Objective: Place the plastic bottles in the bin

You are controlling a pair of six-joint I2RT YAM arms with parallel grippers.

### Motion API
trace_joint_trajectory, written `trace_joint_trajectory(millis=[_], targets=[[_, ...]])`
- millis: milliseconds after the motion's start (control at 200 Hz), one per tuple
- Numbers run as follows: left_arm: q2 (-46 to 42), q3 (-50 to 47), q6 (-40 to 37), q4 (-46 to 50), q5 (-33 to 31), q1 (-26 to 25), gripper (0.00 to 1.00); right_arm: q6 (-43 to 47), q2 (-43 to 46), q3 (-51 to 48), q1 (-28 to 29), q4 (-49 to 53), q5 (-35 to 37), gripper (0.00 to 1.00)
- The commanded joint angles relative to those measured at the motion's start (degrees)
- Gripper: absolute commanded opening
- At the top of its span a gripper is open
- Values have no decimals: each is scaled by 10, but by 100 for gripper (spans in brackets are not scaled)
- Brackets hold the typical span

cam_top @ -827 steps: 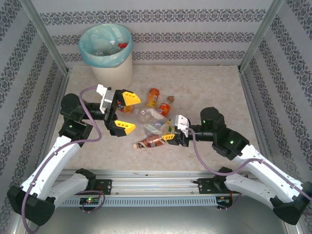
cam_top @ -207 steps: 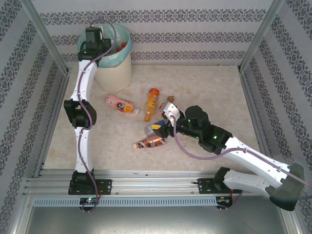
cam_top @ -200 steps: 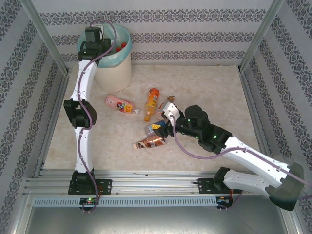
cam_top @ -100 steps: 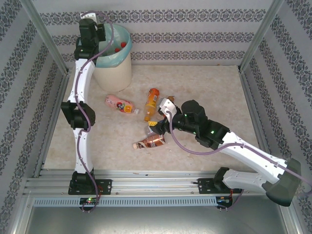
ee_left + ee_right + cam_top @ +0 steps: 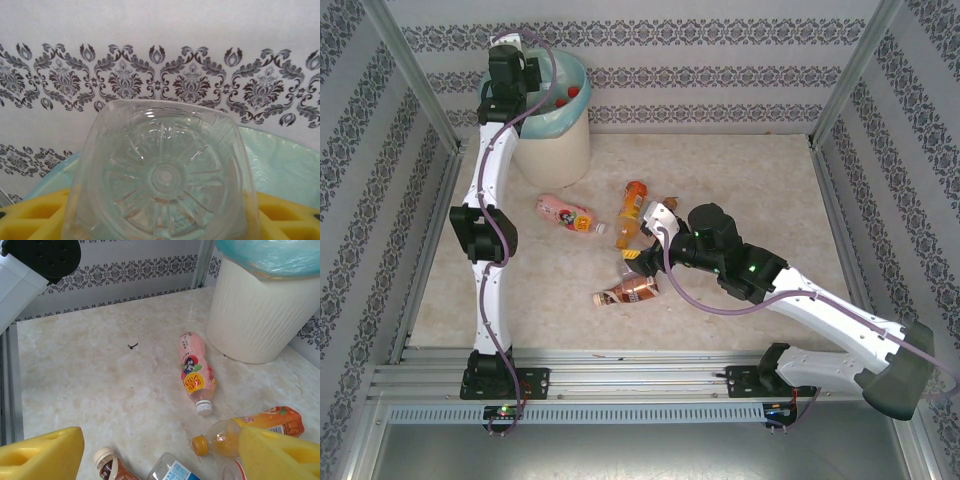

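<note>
Partway done: left gripper [image 5: 160, 215] grips a clear bottle [image 5: 162, 175] above the bin [image 5: 555, 150], red-capped bottles [image 5: 565, 96] already inside; pink bottle [image 5: 563, 212], brown bottle [image 5: 628, 292], orange bottle [image 5: 632, 210], blue-labelled bottle [image 5: 172, 471] and red-labelled bottle remain on the table [image 5: 770, 170], right gripper [image 5: 160, 442] wide open, empty.

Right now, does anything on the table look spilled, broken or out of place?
Nothing looks spilled or broken. Five bottles lie tipped on their sides: the pink bottle, orange bottle, brown bottle, blue-labelled bottle and red-labelled bottle. One oddity: a small dark speck on the table near the pink bottle.
</note>
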State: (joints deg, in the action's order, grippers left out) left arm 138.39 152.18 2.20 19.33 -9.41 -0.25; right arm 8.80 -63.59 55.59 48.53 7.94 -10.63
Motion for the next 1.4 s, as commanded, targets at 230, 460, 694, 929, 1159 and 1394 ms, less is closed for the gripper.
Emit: trace_joint_trajectory(millis=[230, 460, 694, 929, 1159, 1394], targets=[[-40, 15, 2, 6, -11, 10, 75, -9, -10, 16, 3, 1, -17, 80], [-43, 19, 21, 18, 56, 10, 49, -14, -21, 19, 3, 0, -21, 80], [-7, 20, 16, 96, 123, -23, 42, -25, -50, 30, 4, -6, -42, 79], [33, 33, 40, 128, 105, -26, 41, -38, -60, 40, 5, 10, -40, 79], [-4, 65, 57, 133, 127, -27, 45, 38, -101, 72, 1, 171, -16, 82], [-109, 47, 56, 158, 153, -42, 54, 229, -118, 37, 9, 223, -17, 86]])
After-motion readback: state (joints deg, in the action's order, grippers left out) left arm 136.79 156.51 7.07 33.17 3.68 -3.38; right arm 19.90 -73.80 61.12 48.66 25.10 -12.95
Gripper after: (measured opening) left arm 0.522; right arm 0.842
